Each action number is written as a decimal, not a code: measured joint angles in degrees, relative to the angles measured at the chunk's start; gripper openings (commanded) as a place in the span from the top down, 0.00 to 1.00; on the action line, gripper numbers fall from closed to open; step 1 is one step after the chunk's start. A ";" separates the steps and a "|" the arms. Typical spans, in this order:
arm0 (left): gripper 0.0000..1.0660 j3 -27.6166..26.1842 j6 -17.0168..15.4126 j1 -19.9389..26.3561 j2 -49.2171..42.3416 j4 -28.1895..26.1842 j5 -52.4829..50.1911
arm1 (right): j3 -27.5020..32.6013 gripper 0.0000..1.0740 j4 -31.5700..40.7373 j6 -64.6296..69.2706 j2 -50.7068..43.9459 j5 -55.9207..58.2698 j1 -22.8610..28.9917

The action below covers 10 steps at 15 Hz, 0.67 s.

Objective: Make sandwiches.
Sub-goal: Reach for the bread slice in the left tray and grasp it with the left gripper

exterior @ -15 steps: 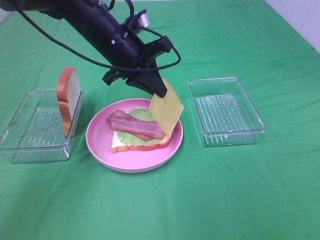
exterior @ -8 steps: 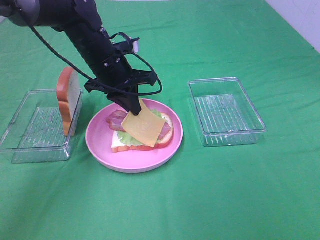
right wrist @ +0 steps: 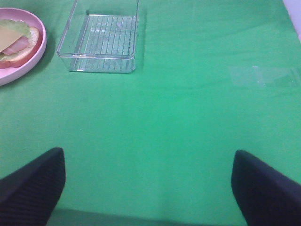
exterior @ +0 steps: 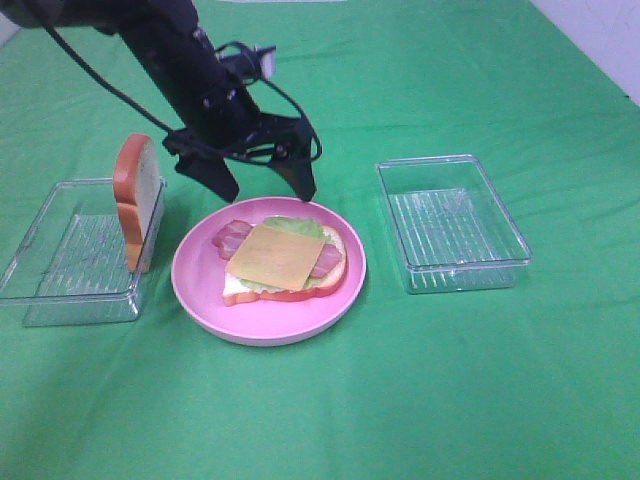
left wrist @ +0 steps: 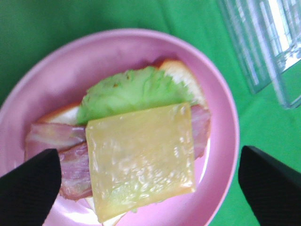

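On the pink plate (exterior: 200,290) lies an open sandwich: a bread slice (exterior: 300,292), lettuce (exterior: 293,226), bacon (exterior: 232,238) and on top a yellow cheese square (exterior: 276,255). The left wrist view looks straight down on the cheese (left wrist: 141,157), lettuce (left wrist: 131,89) and bacon (left wrist: 51,141). My left gripper (exterior: 262,188) hangs open just above the plate's far side, holding nothing. A second bread slice (exterior: 135,195) stands upright in the left clear tray (exterior: 60,265). My right gripper (right wrist: 148,186) stands open over bare green cloth, away from the plate (right wrist: 23,61).
An empty clear tray (exterior: 452,222) sits right of the plate, also seen as the tray (right wrist: 101,40) in the right wrist view. Green cloth covers the whole table. The left arm and its cables reach in from the upper left.
My left gripper carried the cheese down onto the bacon, opened and let it go, then lifted slightly. The cheese now lies flat on the sandwich.
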 measured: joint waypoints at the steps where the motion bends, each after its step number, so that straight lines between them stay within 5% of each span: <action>1: 0.06 -2.92 0.00 0.00 -1.66 0.00 0.29 | 0.00 0.14 0.00 0.00 0.00 0.00 0.00; 5: 0.06 -13.12 -3.44 0.00 -5.73 5.16 5.67 | 0.00 0.14 0.00 0.00 0.00 0.00 0.00; 6: 0.06 -18.62 -7.22 0.00 -6.19 14.90 9.68 | 0.00 0.14 0.00 0.00 0.00 0.00 0.00; 8: 0.06 -19.60 -12.43 0.80 -6.88 21.83 10.20 | 0.00 0.14 0.00 0.00 0.00 0.00 0.00; 10: 0.06 -19.60 -14.32 3.32 -7.28 22.75 10.43 | 0.00 0.14 0.00 0.00 0.00 0.00 0.00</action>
